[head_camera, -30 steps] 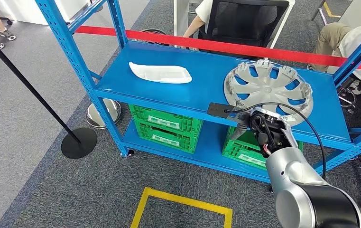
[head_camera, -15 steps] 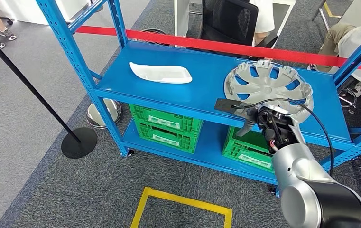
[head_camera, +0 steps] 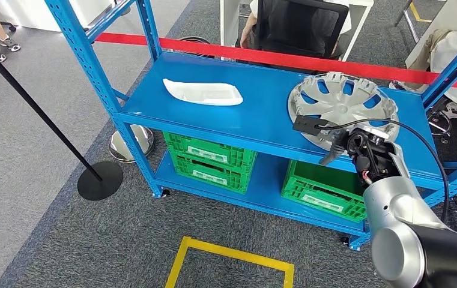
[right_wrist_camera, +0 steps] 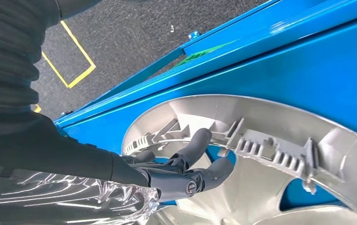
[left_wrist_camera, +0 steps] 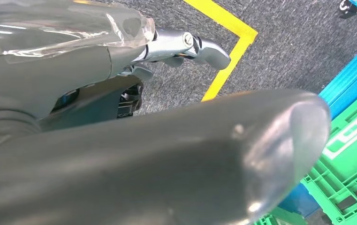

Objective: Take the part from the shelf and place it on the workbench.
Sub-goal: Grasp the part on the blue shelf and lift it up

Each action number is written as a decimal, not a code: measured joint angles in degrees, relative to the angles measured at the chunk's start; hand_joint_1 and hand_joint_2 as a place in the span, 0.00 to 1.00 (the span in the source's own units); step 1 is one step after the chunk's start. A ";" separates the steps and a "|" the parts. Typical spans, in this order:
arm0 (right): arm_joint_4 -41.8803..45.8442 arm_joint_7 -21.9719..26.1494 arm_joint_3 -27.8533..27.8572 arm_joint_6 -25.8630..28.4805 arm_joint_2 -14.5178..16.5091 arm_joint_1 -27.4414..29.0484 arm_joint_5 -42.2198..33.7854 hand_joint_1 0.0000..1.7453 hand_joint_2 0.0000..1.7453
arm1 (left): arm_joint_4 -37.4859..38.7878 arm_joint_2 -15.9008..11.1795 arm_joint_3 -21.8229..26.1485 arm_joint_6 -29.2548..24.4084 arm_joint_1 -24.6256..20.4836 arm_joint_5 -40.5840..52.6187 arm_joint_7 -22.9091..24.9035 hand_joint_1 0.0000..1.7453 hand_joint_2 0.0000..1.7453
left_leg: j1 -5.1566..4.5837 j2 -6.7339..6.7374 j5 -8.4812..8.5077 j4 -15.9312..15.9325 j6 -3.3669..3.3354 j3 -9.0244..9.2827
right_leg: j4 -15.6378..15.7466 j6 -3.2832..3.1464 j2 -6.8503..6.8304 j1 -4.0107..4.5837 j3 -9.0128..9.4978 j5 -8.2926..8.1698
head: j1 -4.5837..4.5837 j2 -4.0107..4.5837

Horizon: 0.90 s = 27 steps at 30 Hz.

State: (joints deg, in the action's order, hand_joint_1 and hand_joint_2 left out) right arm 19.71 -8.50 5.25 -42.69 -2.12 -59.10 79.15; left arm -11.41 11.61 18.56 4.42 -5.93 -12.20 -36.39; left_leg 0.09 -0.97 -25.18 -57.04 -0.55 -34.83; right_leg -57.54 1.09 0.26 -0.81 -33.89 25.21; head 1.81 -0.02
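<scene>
A silver hubcap lies inner side up on the right of the blue shelf, its far rim tipped up a little. My right hand is at its near rim. In the right wrist view the dark fingers curl over the ribbed rim into the hubcap. A white moulded part rests on the shelf's left half, apart from the hand. My left hand hangs over the grey carpet beside the shelf, holding nothing, fingers loosely apart.
Green crates sit on the lower shelf. Red barrier tape runs behind the shelf, with seated people and a black chair beyond. A black stanchion stands at left. A yellow floor square lies in front.
My right hand and arm have moved right and farther onto the shelf. The hubcap has shifted right with the hand and its far rim has tipped up.
</scene>
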 joint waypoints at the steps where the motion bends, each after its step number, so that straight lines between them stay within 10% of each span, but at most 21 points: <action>1: 0.00 0.00 0.09 0.00 -0.08 0.00 -0.01 0.00 1.00 | 0.00 0.00 0.00 0.01 0.00 -0.01 0.00 0.00 0.00 | 0.00 0.00 0.00 0.00 0.00 0.00 | 0.00 0.00 0.00 0.00 0.00 0.00 | 0.00 0.00; 27: 0.15 0.20 0.28 -0.11 0.81 -5.98 2.28 0.00 1.00 | 0.00 0.00 0.02 -0.05 0.02 -0.16 -0.07 0.00 0.00 | 0.00 0.00 0.00 0.00 0.00 0.01 | 0.00 0.00 0.00 0.00 0.03 0.00 | 0.00 0.00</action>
State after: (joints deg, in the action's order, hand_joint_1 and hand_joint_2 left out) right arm 19.87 -8.31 5.53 -42.80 -1.31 -65.08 81.43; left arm -11.41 11.61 18.58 4.37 -5.91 -12.35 -36.46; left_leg 0.09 -0.98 -25.17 -57.04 -0.54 -34.83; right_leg -57.54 1.09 0.27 -0.81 -33.86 25.21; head 1.81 -0.02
